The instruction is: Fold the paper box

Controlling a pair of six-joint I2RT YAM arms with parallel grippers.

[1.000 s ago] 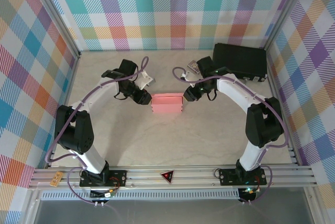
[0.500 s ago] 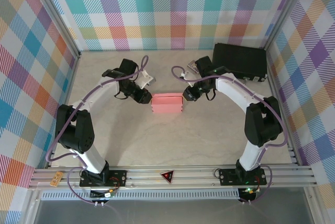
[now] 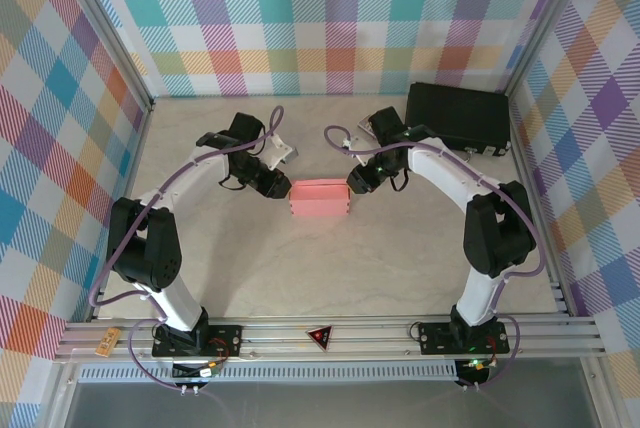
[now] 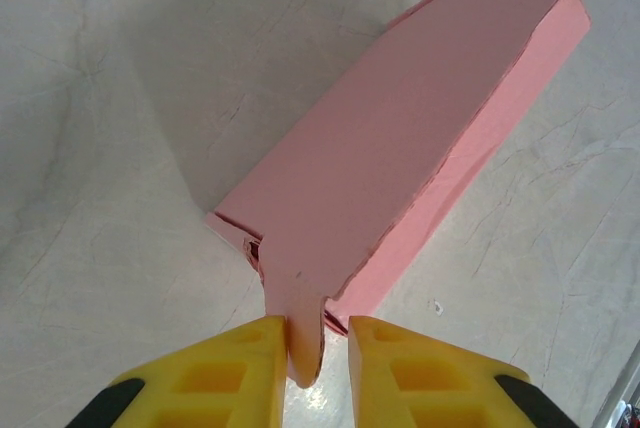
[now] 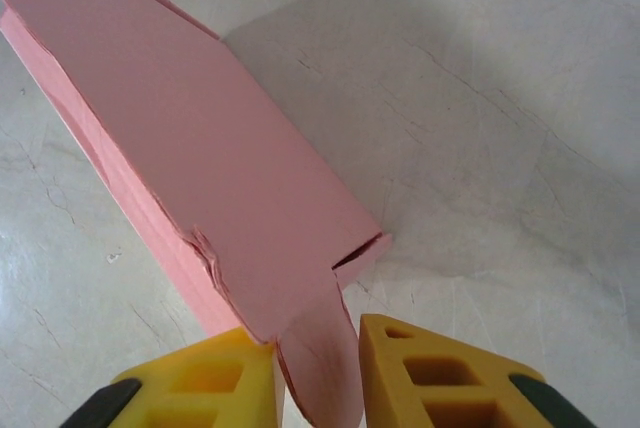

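The salmon-pink paper box (image 3: 318,198) stands at mid-table as a small, partly folded box. My left gripper (image 3: 283,188) is at its left end and my right gripper (image 3: 352,185) at its right end. In the left wrist view the box (image 4: 400,148) stretches away, and its end tab sits between the yellow fingers of the left gripper (image 4: 317,348). The tab touches one finger and a gap shows at the other. In the right wrist view the box (image 5: 190,148) has its rounded tab between the slightly parted fingers of the right gripper (image 5: 318,368).
A black hard case (image 3: 458,116) stands at the back right, just behind the right arm. Checked walls (image 3: 330,18) enclose the marbled table (image 3: 330,268) on three sides. Bare surface lies in front of the box.
The right arm's wrist and elbow have shifted slightly left and toward the back. The box and the left arm stay where they were.
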